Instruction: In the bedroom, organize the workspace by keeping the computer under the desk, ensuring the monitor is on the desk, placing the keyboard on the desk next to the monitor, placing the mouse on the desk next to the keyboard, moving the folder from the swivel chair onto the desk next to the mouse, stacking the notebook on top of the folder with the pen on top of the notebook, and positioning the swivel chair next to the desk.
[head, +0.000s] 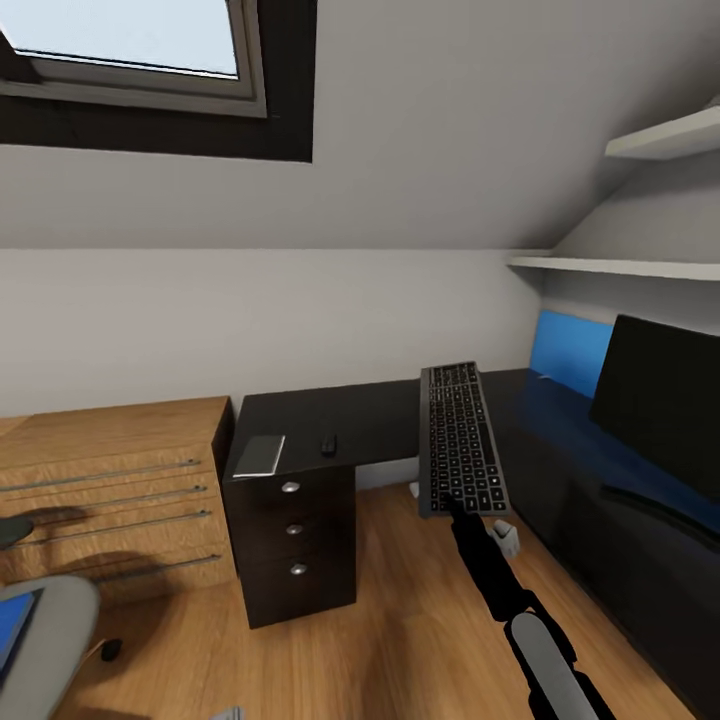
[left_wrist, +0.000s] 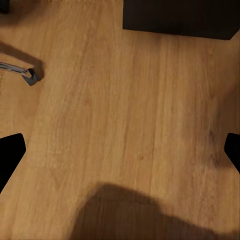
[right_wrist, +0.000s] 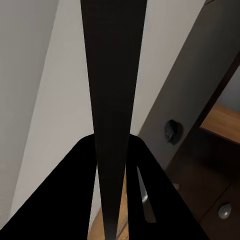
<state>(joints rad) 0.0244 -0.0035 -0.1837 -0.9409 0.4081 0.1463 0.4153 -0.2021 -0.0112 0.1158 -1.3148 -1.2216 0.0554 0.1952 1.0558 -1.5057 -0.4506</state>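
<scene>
Reaching forward and upward from the lower right of the head view, the right arm holds the keyboard (head: 460, 440) by its near short edge. The right gripper (head: 447, 503) is clamped on that edge, and the keyboard stands raised in the air, its keys facing the camera, in front of the dark desk (head: 380, 420). In the right wrist view the keyboard (right_wrist: 114, 100) shows edge-on as a thin black blade running away between the closed fingers (right_wrist: 150, 190). No lettering on the keys can be read.

The left gripper (left_wrist: 120, 150) points down at bare wooden floor (left_wrist: 125, 110), its two black fingertips (left_wrist: 10, 155) spread wide apart.

On the desk's right wing stands the black monitor (head: 660, 390), with a blue panel behind it. A grey notebook (head: 260, 455) and a small dark mouse (head: 328, 444) lie on the desk's left end, above a drawer unit (head: 295, 545). The swivel chair (head: 45, 640), at lower left, carries a blue folder (head: 15, 625). Open floor lies between chair and desk.
</scene>
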